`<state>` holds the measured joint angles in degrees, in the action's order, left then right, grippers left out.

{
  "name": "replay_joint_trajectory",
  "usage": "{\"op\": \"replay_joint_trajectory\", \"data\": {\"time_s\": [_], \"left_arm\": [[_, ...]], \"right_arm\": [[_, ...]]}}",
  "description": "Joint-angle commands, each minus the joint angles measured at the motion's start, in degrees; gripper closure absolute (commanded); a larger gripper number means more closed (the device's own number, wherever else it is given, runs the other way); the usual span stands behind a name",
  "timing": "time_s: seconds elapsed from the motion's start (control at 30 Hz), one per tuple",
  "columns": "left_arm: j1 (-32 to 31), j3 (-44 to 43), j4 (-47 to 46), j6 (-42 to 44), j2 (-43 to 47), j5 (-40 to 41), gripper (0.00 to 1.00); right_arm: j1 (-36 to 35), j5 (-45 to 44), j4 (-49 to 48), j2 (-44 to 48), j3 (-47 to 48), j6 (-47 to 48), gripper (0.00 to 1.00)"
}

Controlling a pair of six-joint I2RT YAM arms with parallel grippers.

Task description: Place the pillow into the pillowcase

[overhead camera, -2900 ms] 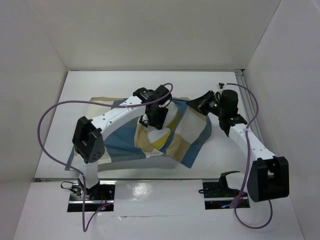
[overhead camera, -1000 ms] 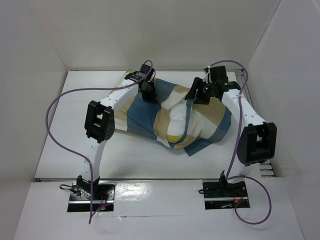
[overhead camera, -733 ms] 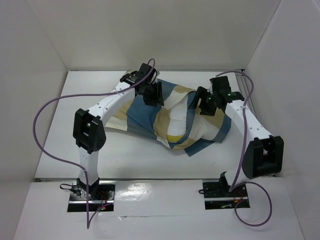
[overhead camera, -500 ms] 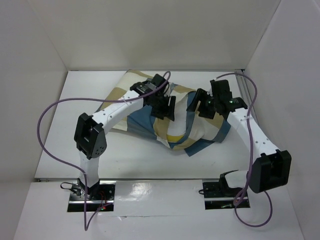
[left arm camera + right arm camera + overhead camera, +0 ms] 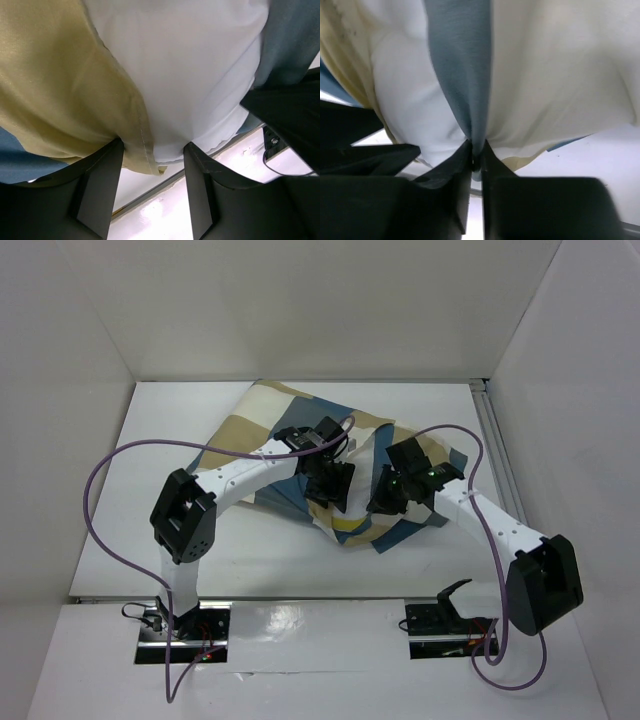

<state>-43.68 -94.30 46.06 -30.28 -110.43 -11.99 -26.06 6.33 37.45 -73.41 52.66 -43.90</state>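
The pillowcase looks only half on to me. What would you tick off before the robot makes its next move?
1. Right jaws holding the pillowcase: ok, pinched shut on a blue fold.
2. Left jaws holding cloth: not ok, they stand open astride the tan hem and the pillow.
3. Pillow fully inside: not ok, a white corner with its yellow band shows at the near opening in the top view.
4. Far end of the pillow seated in the case: cannot tell, cloth covers it.
5. Bundle resting on the table: ok, it lies within the edges.
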Motion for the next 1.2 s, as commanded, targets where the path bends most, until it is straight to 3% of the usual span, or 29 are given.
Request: {"op": "replay_joint_trajectory", "data": {"time_s": [0.0,0.07,0.27,0.4,0.5,0.87,0.93,0.97,1.03,1.17], "left_arm": [[-0.18,-0.96,-1.59,0.22,1.36,1.44,0.37],[-0.18,-2.54,-1.59,0.22,-0.13,1.44,0.39],[0.35,-11.43,-2.21,-1.27,-7.32,1.97,0.40],[2.19,-26.94,-0.63,-1.27,-16.90,2.94,0.40],[3.42,-32.94,0.17,-1.27,-22.71,3.54,0.40],[6.42,-29.18,-4.40,-5.05,-25.27,-0.40,0.43],[6.42,-29.18,-5.02,-5.05,-25.27,-0.40,0.45],[6.42,-29.18,-5.02,-5.66,-25.27,-0.40,0.47],[6.42,-28.58,-5.72,-5.66,-25.27,-0.40,0.48],[6.42,-27.08,-6.86,-5.66,-24.74,0.12,0.50]], "right_arm": [[-1.09,-5.97,-1.86,1.86,-1.07,-3.03,0.86],[-1.09,-7.64,-1.33,3.52,-1.07,-3.82,1.00],[-1.09,-10.02,2.70,6.26,0.86,-3.13,1.00],[-1.09,-8.88,7.19,6.78,4.98,0.03,1.00],[-1.09,-7.12,8.95,6.79,7.01,1.62,1.00],[-1.09,-10.55,15.28,5.20,12.64,3.03,1.00],[-1.09,-11.07,15.89,5.20,12.11,3.03,0.95],[-1.09,-11.07,15.90,5.20,12.11,3.03,1.00],[-1.09,-11.07,15.29,4.68,11.59,2.42,1.00],[-1.09,-2.22,7.49,6.25,13.17,4.87,1.00]]}}
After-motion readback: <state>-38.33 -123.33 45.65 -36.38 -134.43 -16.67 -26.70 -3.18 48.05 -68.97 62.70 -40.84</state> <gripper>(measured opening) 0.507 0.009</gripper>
